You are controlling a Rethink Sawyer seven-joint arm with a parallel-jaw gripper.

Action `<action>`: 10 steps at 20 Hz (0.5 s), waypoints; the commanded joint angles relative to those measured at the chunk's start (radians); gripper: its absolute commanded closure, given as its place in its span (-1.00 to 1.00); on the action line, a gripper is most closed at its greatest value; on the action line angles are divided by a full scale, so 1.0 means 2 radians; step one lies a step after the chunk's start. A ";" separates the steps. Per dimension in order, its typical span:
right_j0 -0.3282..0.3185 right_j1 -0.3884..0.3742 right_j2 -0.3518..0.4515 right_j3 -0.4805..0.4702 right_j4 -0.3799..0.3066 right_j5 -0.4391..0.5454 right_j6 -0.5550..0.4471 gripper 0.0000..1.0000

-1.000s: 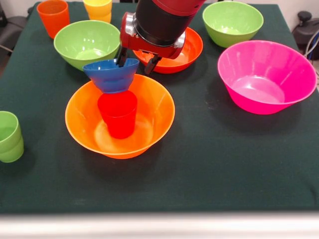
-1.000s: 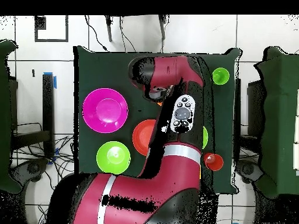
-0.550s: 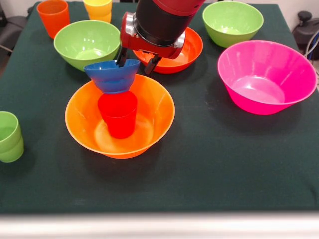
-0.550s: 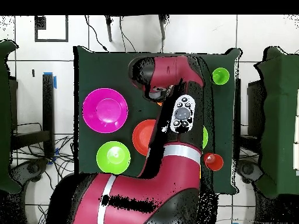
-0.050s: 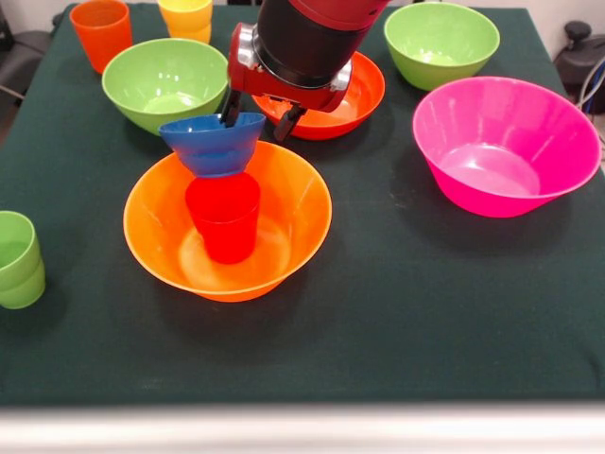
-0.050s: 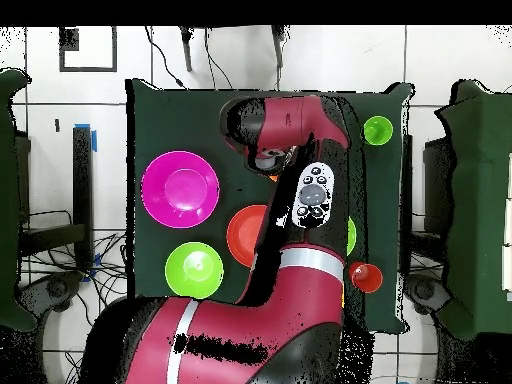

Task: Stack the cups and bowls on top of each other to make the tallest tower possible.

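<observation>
The red and black arm comes down over the far middle of the table, its wrist roughly vertical. The gripper points downward, two dark fingers spread apart, one set at the rim of the blue bowl. From overhead, the arm crosses the table's centre.

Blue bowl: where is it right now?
In the front view the small blue bowl sits left of centre on the red cup inside the large orange bowl, with the gripper at its far rim.
</observation>
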 commanded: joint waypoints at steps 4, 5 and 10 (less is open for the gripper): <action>-0.001 0.015 0.043 0.039 -0.003 -0.027 0.009 -1.00; -0.001 0.015 0.043 0.040 -0.004 -0.027 0.008 1.00; 0.000 0.017 0.042 0.035 -0.005 -0.023 0.008 1.00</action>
